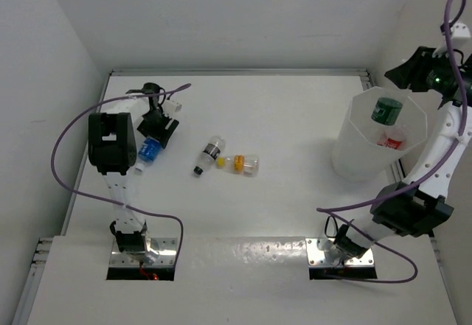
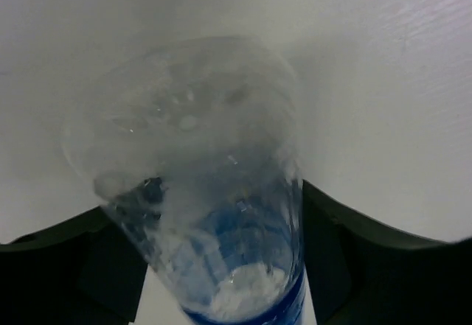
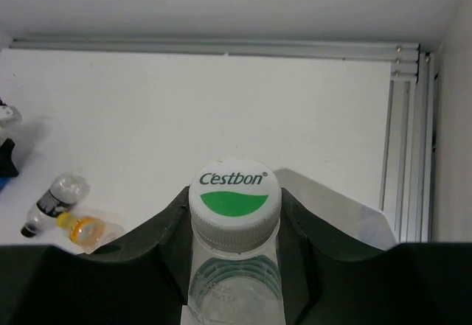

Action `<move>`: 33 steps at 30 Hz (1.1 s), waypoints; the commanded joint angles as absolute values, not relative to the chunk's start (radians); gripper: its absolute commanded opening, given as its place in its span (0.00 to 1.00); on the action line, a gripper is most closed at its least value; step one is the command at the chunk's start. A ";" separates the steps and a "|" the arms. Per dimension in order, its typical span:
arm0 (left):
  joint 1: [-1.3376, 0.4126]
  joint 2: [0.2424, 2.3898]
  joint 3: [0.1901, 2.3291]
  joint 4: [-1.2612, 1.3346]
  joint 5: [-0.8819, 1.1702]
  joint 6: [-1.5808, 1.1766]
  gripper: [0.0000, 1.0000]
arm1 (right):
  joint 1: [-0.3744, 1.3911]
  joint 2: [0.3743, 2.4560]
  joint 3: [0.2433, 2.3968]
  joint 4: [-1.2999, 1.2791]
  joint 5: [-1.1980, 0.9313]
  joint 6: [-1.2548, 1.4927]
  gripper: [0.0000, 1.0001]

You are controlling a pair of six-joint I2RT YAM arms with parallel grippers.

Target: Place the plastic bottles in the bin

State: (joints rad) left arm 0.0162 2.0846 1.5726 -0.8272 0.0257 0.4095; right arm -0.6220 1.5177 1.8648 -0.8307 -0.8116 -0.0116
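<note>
My left gripper is low on the table at the left, its fingers closing around a clear bottle with a blue label. My right gripper is shut on the neck of a bottle with a white and green cap. It holds this green-labelled bottle over the open mouth of the tall translucent white bin at the right. A red-labelled bottle lies inside the bin. Mid-table lie a black-labelled bottle and a yellow-orange bottle, close together.
An aluminium rail runs along the table's right edge behind the bin. White walls close in the table at the back and the left. Purple cables loop from both arms.
</note>
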 commanded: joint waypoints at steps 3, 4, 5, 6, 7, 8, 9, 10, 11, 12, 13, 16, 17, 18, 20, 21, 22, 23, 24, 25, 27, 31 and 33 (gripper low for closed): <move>-0.003 2.089 1.536 -0.810 0.070 0.416 0.56 | -0.535 1.474 1.717 -0.805 -0.694 -0.162 0.26; -0.003 2.080 1.536 -0.810 0.081 0.416 0.50 | -0.519 1.464 1.683 -0.801 -0.680 -0.179 0.36; -0.003 2.066 1.536 -0.810 0.096 0.416 0.45 | -0.511 1.448 1.672 -0.793 -0.666 -0.192 0.51; -0.014 2.027 1.536 -0.819 0.153 0.416 0.37 | -0.500 1.447 1.654 -0.784 -0.640 -0.193 0.89; -0.014 1.998 1.551 -0.819 0.196 0.416 0.35 | -0.496 1.428 1.651 -0.778 -0.632 -0.187 0.97; -0.014 1.964 1.566 -0.828 0.248 0.416 0.33 | -0.497 1.422 1.655 -0.773 -0.630 -0.164 1.00; -0.014 1.929 1.586 -0.828 0.364 0.407 0.33 | -0.495 1.413 1.661 -0.756 -0.643 -0.154 1.00; -0.014 1.858 1.647 -0.828 0.432 0.396 0.33 | -0.494 1.392 1.689 -0.750 -0.653 -0.138 1.00; -0.014 1.826 1.682 -0.828 0.507 0.381 0.33 | -0.495 1.385 1.703 -0.741 -0.685 -0.097 1.00; -0.014 1.798 1.724 -0.828 0.588 0.338 0.33 | -0.486 1.381 1.716 -0.738 -0.704 -0.080 1.00; -0.026 1.775 1.802 -0.812 0.741 0.304 0.33 | -0.479 1.362 1.726 -0.707 -0.744 -0.060 1.00; -0.077 1.715 1.914 -0.660 0.992 0.120 0.38 | -0.440 1.330 1.746 -0.594 -0.871 0.130 1.00; -0.092 1.715 1.925 -0.596 1.035 0.051 0.38 | -0.425 1.322 1.732 -0.504 -0.906 0.231 1.00; -0.109 1.689 1.925 -0.421 1.110 -0.115 0.38 | -0.410 1.304 1.686 -0.374 -0.992 0.285 1.00; -0.161 1.666 1.855 -0.184 1.152 -0.324 0.38 | -0.376 1.264 1.602 -0.121 -1.031 0.575 1.00; -0.179 1.642 1.814 0.083 1.164 -0.539 0.38 | -0.342 1.259 1.542 0.070 -1.051 0.724 1.00; -0.222 1.632 1.740 0.197 1.164 -0.627 0.38 | -0.324 1.267 1.526 0.209 -1.051 0.786 1.00; -0.244 1.632 1.721 0.275 1.164 -0.690 0.38 | -0.305 1.275 1.520 0.254 -1.045 0.905 1.00; -0.292 1.643 1.721 0.335 1.175 -0.737 0.38 | -0.238 1.287 1.532 0.311 -1.039 0.925 1.00; -0.316 1.655 1.741 0.336 1.187 -0.738 0.38 | -0.212 1.301 1.549 0.311 -1.035 0.936 1.00; -0.357 1.675 1.753 0.336 1.197 -0.738 0.38 | -0.117 1.354 1.621 0.284 -1.032 0.939 1.00; -0.454 1.697 1.792 0.345 1.197 -0.738 0.38 | 0.036 1.422 1.725 0.104 -1.002 0.792 1.00; -0.475 1.697 1.792 0.345 1.197 -0.726 0.38 | 0.093 1.440 1.743 0.019 -0.989 0.726 1.00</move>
